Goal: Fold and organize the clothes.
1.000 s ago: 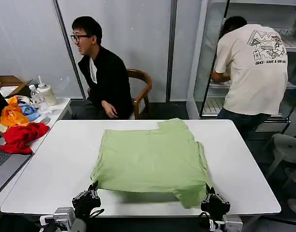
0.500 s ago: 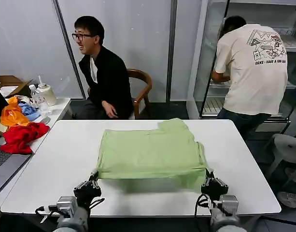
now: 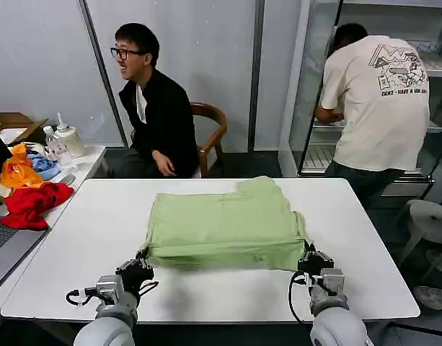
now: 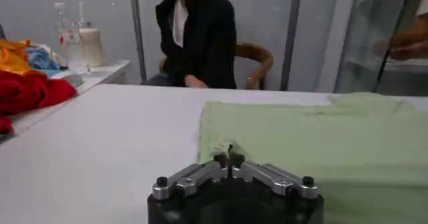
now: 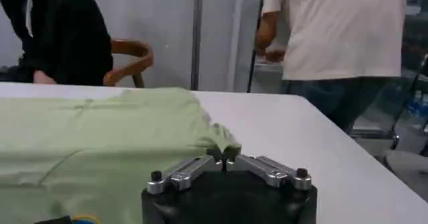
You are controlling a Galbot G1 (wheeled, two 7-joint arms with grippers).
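White table, left hand and right hand pinched closed on green shirt corners

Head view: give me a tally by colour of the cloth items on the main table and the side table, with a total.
Light green shirt, on the main table, near corners pinched by the left gripper and right gripper: 1
Red garment, side table: 1
Orange garment, side table: 1
Blue garment, side table: 1
Total: 4
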